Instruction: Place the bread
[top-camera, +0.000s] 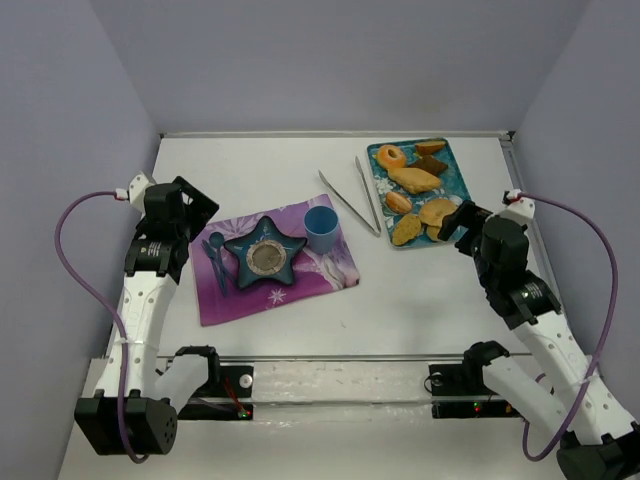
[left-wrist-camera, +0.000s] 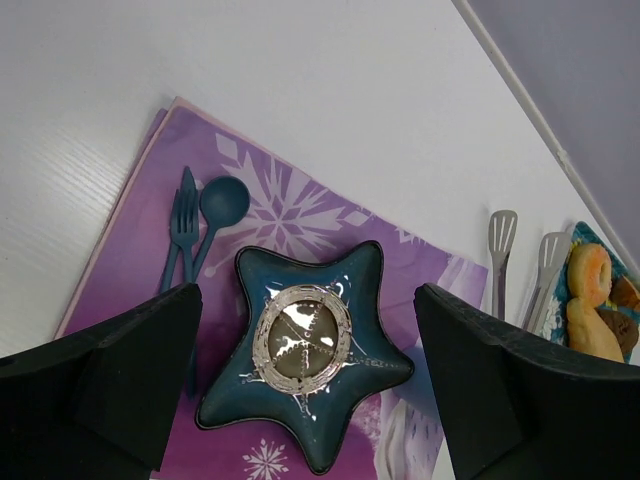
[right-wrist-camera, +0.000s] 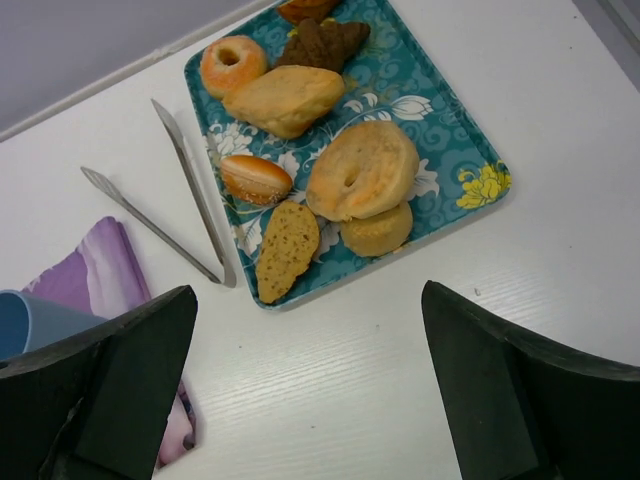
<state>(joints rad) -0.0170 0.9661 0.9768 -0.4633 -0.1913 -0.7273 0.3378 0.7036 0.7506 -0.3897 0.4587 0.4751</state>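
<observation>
Several breads lie on a teal floral tray (top-camera: 458, 172) (right-wrist-camera: 470, 150) at the back right: a ring-shaped bagel (right-wrist-camera: 362, 170), a long roll (right-wrist-camera: 285, 98) (top-camera: 415, 180), a small doughnut (right-wrist-camera: 232, 64), a glazed roll (right-wrist-camera: 255, 178), a seeded flat piece (right-wrist-camera: 287, 250) and a round bun (right-wrist-camera: 377, 232). A dark blue star-shaped plate (top-camera: 263, 255) (left-wrist-camera: 305, 375) rests on a purple placemat (top-camera: 320, 275). My right gripper (top-camera: 460, 222) (right-wrist-camera: 308, 340) hangs open over bare table just in front of the tray, holding nothing. My left gripper (top-camera: 190, 215) (left-wrist-camera: 308, 340) is open to the left of the star plate, also holding nothing.
Metal tongs (top-camera: 350, 200) (right-wrist-camera: 190, 190) lie on the table between the placemat and the tray. A blue cup (top-camera: 321, 228) stands at the placemat's back right corner. A blue fork and spoon (top-camera: 215, 262) (left-wrist-camera: 200, 225) lie left of the plate.
</observation>
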